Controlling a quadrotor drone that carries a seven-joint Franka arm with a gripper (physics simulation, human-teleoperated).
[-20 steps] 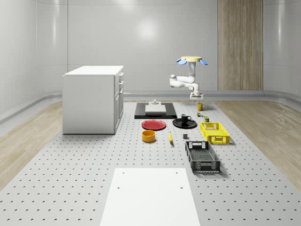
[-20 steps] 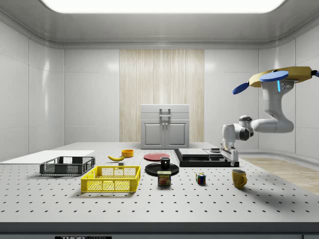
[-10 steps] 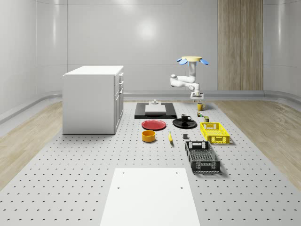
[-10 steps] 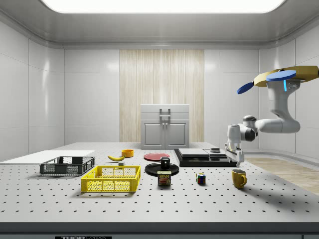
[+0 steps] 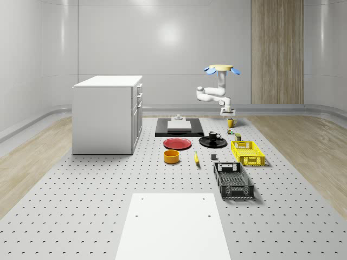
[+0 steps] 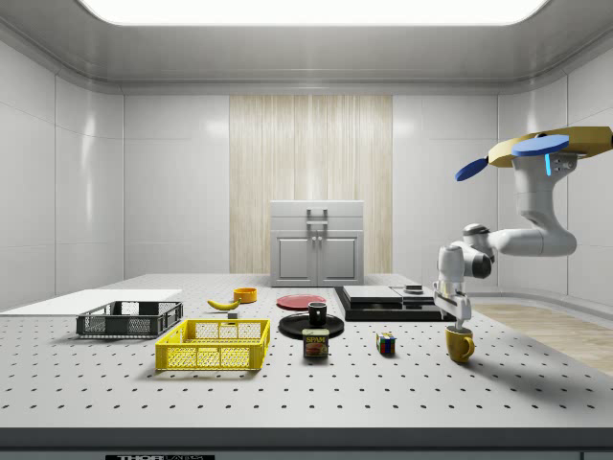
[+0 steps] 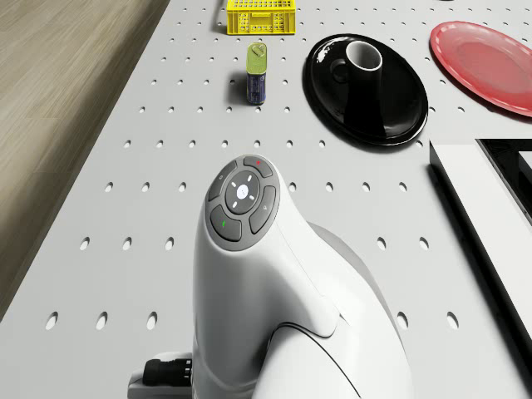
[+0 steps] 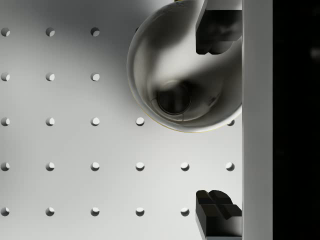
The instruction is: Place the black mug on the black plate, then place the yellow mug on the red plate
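Drone (image 6: 551, 146) hovers above the far end of the table (image 6: 287, 383), arm bent down toward the surface. Pincer (image 6: 461, 319) hangs directly above the yellow mug (image 6: 460, 344), fingertips just at its rim in the side view. Wrist view: fingers (image 8: 217, 25) spread wide, nothing between them; one tip sits over the mug's mouth, the other over bare table beside it. Mug upright on the table, not lifted.

Black mug (image 7: 363, 75) stands upright on the black plate (image 7: 366, 87), well apart from the pincer, toward the yellow basket (image 5: 248, 152). Red plate (image 5: 178, 143) lies just beyond the black plate, bare. Small can (image 7: 258, 73) lies between pincer and basket.
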